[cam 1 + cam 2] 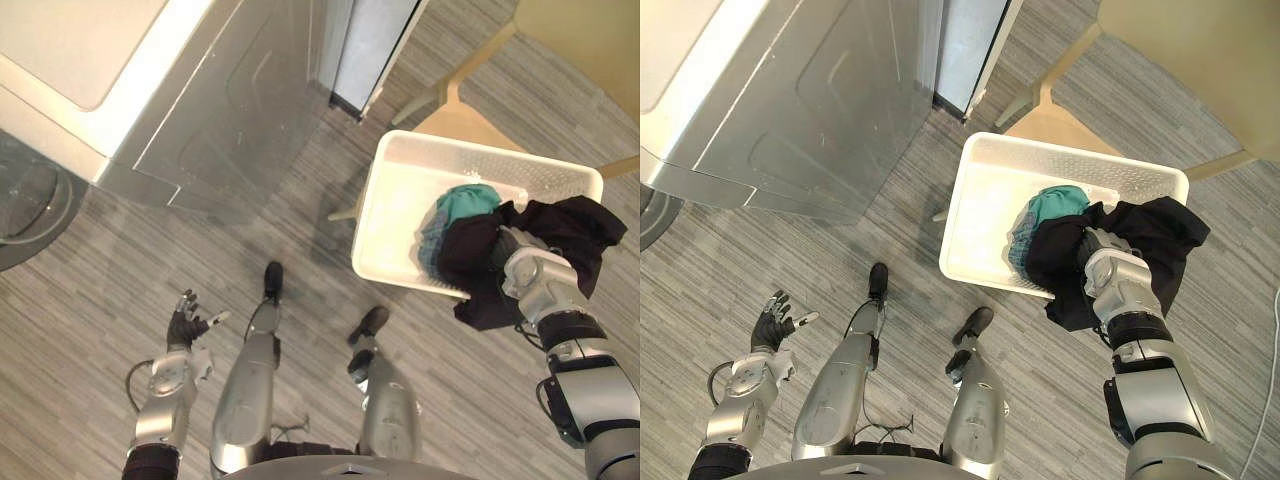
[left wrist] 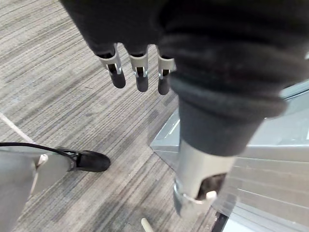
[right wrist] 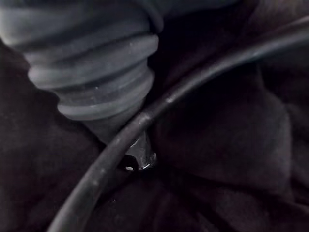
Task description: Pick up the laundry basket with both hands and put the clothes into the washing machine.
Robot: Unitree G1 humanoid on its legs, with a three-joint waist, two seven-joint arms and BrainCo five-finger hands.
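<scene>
The grey-fronted, white-topped washing machine stands well apart from the laundry basket, off towards the robot's left and farther from the robot. A striped grey floor lies between the two. A light wooden chair shows from under the basket's far side, and the white basket seems to rest on it. A black garment is draped over the basket's rim at the corner nearest the robot's right arm, partly inside and partly hanging outside. A teal garment lies inside the basket, touching the black one. The right hand is buried in the black cloth at that corner. Its fingers are hidden, so I cannot tell whether it grips anything. The left hand hangs over the floor, well apart from the basket on the washing machine's side, with its fingers straight and holding nothing.
</scene>
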